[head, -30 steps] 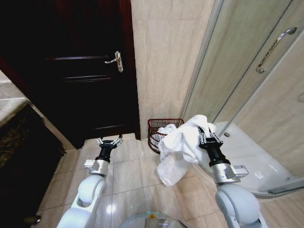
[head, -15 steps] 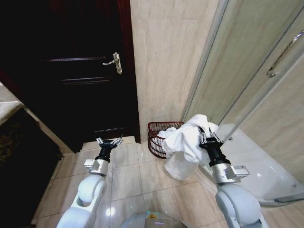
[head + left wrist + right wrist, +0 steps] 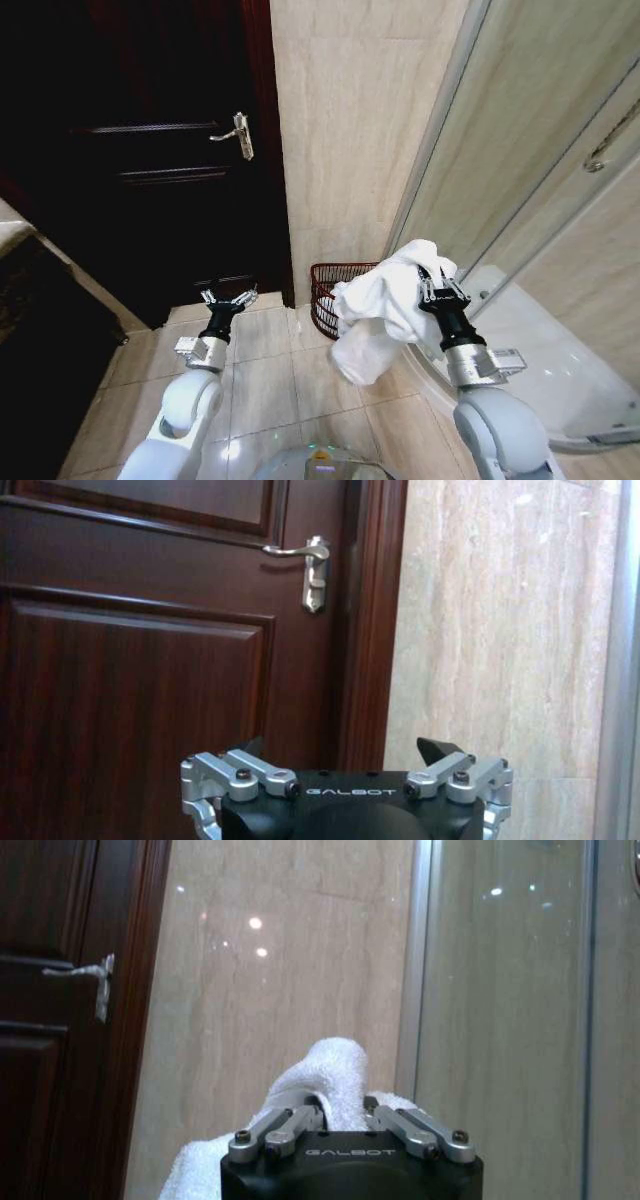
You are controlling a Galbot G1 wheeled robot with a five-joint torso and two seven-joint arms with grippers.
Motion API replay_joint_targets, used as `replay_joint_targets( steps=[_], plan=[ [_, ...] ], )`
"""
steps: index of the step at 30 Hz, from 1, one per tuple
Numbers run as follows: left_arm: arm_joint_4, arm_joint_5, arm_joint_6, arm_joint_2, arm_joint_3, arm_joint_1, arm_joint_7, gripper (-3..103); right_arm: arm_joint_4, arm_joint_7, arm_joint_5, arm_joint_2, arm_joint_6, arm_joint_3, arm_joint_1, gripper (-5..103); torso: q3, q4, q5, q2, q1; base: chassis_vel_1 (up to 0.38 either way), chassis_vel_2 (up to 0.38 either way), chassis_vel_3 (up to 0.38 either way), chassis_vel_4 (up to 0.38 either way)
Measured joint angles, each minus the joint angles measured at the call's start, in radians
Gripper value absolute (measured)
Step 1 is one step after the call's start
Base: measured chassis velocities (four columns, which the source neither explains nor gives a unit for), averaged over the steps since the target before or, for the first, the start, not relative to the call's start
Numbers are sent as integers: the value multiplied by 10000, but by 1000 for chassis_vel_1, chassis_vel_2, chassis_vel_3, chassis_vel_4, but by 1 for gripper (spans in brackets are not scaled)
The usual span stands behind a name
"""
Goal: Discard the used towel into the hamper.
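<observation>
hamper (image 3: 330,290) top open | towel (image 3: 380,305) hangs before it | wall (image 3: 340,130) behind, shower door (image 3: 520,150) right

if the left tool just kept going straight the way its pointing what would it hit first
Probably the dark wooden door. The left tool is open and empty, and its wrist view looks straight at the door panels, handle above. Nothing shows between them, though the gap is hard to judge.
</observation>
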Motion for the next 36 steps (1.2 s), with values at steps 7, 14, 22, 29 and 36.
replay_joint_targets(
  steps=[7,14,22,29,36],
  plan=[
    [-159,134,-228,-2,-125,485,-125,100,-187,187,1127,-611,-501,-13,1338,16,-4,2,1,0,-6,0,0,0,0],
    [-517,435,-264,77,-177,1014,-539,100,-801,-23,2485,-1481,-698,-268,3490,16,-4,3,2,-5,-5,0,0,0,0],
    [-493,498,-268,137,-239,1230,-690,100,-1376,-281,3448,-1934,-825,-350,4926,16,-5,2,1,-7,-6,0,0,0,0],
    [-243,511,-314,106,-227,1162,-690,100,-2545,-395,4182,-2267,-1086,-1177,7196,16,-6,2,2,-9,-5,0,0,0,0],
    [-37,499,-340,81,-228,988,-696,100,-3953,-337,4578,-2321,-1177,-2276,9334,16,-6,3,-2,-9,-5,0,0,0,0]
  ],
)
